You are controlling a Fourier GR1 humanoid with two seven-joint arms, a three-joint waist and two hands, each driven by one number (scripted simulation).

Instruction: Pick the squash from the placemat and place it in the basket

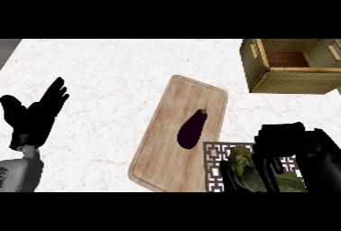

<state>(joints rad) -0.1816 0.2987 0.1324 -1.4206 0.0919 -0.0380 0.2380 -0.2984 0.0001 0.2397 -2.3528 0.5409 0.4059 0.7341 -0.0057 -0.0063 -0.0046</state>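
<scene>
At the lower right corner of the counter (106,67), your right hand (293,151) sits over the placemat (214,167), fingers curled down around the squash (245,171). The squash is green and bumpy, lying on the placemat, partly hidden under the fingers. You can't tell from this view whether it's lifted off the mat or resting on it.

The placemat's patterned border shows on its left side and along the top; the rest is covered by the hand and squash. Its left edge overlaps or butts the cutting board's (166,149) lower right edge, can't tell which.

The cutting board lies tilted, long axis running from lower left to upper right, mid-counter. An eggplant (191,129) lies on it toward the right side, near the placemat's top left corner.

The basket (293,79) sits at the upper right, well apart from the placemat, its open top showing a dark brown interior. Its right side runs out of view. You've got bare counter between your right hand and the basket's near wall.

Your left hand (33,117) is at the left edge, fingers straight and up, holding nothing, resting. A wide stretch of bare counter lies between it and the board.
</scene>
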